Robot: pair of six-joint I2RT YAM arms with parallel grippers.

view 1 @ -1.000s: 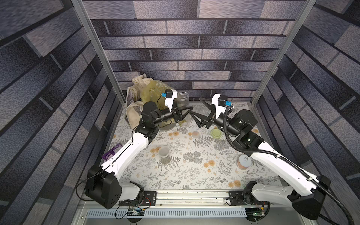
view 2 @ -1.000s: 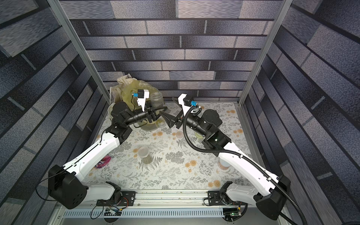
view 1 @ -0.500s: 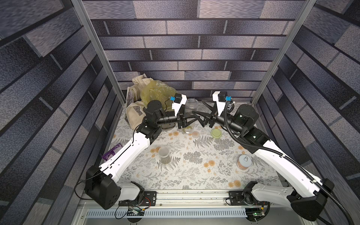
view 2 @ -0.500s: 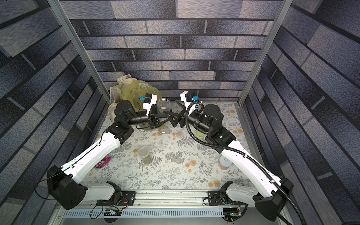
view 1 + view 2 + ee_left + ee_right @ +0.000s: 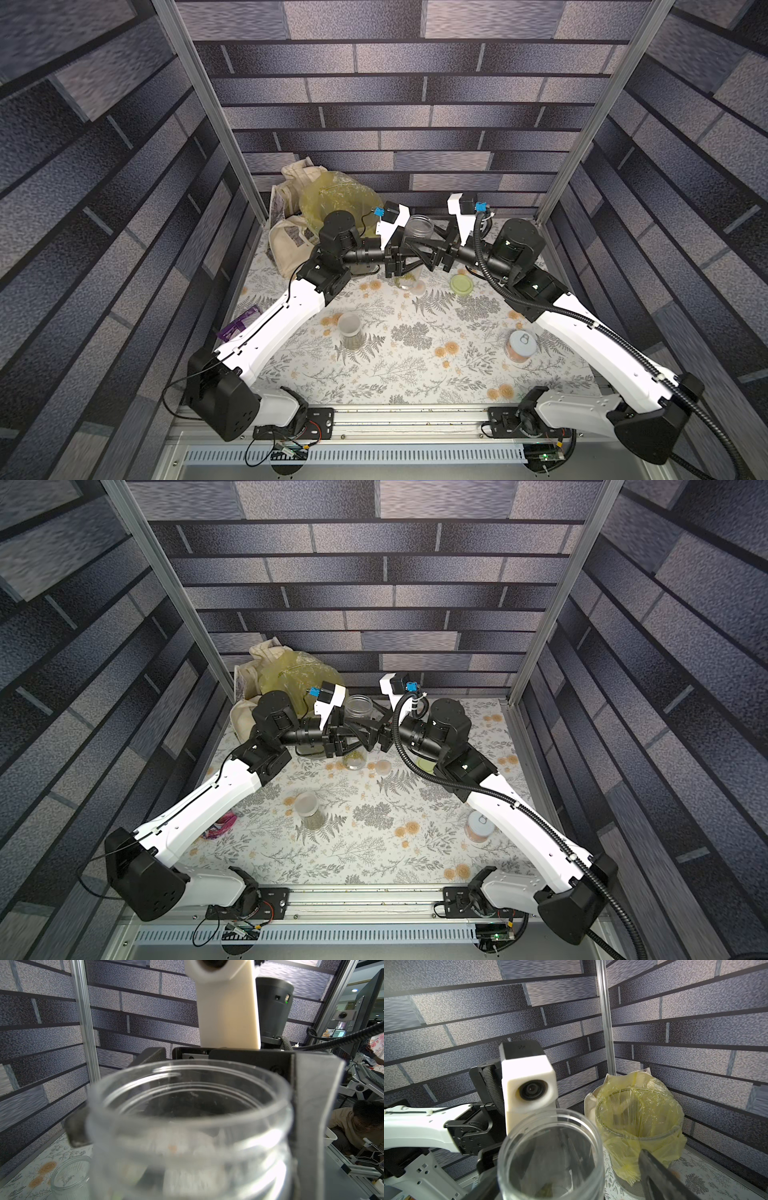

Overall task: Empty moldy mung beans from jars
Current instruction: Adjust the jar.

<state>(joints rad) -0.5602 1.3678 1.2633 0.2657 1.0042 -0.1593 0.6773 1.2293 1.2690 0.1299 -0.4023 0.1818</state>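
A tall clear jar [image 5: 417, 227], open at the top, is at the back middle with my left gripper [image 5: 415, 266] shut on its body. A few mung beans [image 5: 548, 1187] lie at its bottom. My right gripper [image 5: 409, 249] comes from the opposite side, open, with a finger on each side of the jar. One of its fingers [image 5: 662, 1176] stands clear of the glass. A second jar [image 5: 349, 330] with a frosted lid and beans in its base stands mid-table. An open short jar [image 5: 68, 1176] stands on the table beside the held one.
The bin with the yellow bag [image 5: 332, 199] stands at the back left, next to a beige cloth bag [image 5: 286, 245]. A pale green lid [image 5: 461, 284] and a small frosted lid [image 5: 419, 286] lie near the held jar. A pink can [image 5: 519, 345] is at the right and a purple packet [image 5: 239, 326] at the left edge.
My left gripper has carried the jar right, away from the bin, toward the middle. My right gripper has moved left to it, and its fingers now straddle the jar and are narrowing.
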